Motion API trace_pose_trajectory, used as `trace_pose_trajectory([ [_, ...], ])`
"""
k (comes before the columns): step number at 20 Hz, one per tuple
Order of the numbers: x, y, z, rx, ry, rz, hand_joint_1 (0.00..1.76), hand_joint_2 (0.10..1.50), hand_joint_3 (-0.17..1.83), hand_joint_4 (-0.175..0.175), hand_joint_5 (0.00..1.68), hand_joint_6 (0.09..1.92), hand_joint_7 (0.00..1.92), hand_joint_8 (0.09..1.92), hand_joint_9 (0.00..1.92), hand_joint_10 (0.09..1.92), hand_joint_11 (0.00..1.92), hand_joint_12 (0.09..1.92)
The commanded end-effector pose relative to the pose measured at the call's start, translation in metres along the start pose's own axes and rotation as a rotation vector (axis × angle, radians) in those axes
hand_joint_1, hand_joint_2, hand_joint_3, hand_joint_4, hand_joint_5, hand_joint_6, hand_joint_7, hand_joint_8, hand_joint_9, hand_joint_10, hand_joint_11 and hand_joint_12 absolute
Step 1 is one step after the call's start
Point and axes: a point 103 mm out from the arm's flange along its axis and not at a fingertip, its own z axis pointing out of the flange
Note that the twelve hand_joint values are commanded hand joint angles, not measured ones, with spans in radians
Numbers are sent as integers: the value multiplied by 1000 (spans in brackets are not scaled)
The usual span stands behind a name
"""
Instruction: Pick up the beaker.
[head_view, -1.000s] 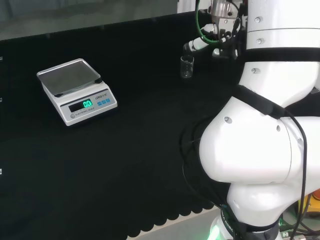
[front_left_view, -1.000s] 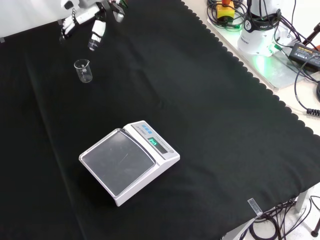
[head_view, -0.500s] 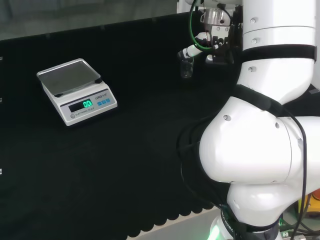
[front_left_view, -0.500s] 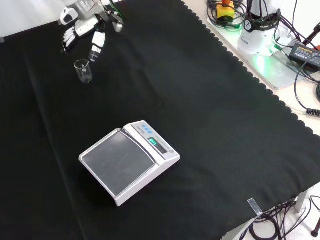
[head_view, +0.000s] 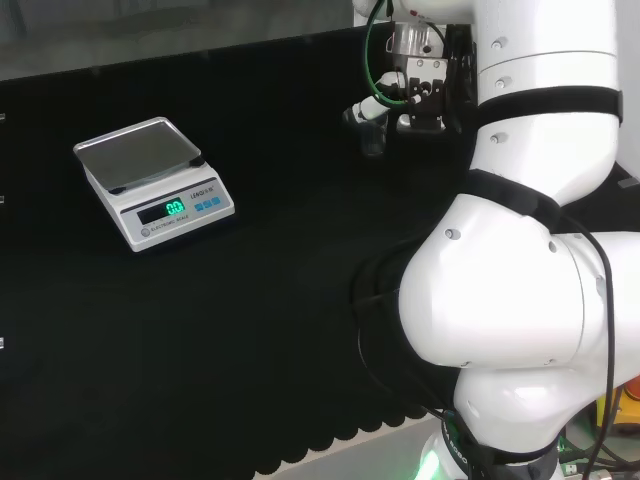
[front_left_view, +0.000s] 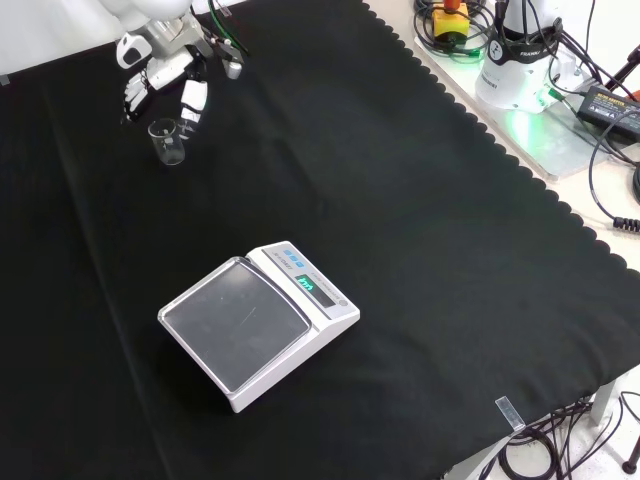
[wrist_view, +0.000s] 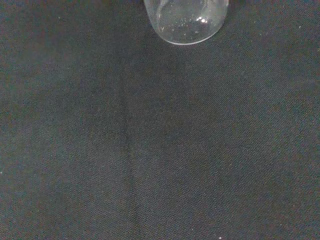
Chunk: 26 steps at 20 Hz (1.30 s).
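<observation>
A small clear glass beaker stands upright on the black cloth at the far left of the front view. My hand hangs just above and behind it, open, with its fingers to one side of the rim and the thumb to the other, neither curled round the glass. In the head view the hand sits in front of the beaker and hides its upper part. The wrist view has the beaker's round base close by on the cloth.
A white digital scale with a steel pan stands mid-cloth in the front view, well away from the beaker; it is at the left in the head view as the scale. Cables and the arm's base lie past the cloth's scalloped edge.
The hand has come down and closer to the beaker, so that its fingers and thumb now flank the rim. The beaker and the scale have not moved.
</observation>
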Motion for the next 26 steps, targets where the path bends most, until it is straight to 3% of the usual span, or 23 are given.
trace_pose_trajectory([
  [1,1,6,12,28,2,12,338,891,187,-76,358,87,16,817,0,800,26,1524],
  [9,0,12,13,22,6,31,338,891,185,-76,358,87,17,820,0,793,25,1524],
  [15,6,11,10,-62,-39,45,415,889,174,-80,375,87,108,864,54,853,57,1525],
  [21,7,10,8,-114,-105,65,597,888,165,-92,476,95,421,888,448,833,298,1442],
  [26,1,9,8,-137,-145,82,696,881,177,-90,537,177,571,861,691,749,475,1379],
])
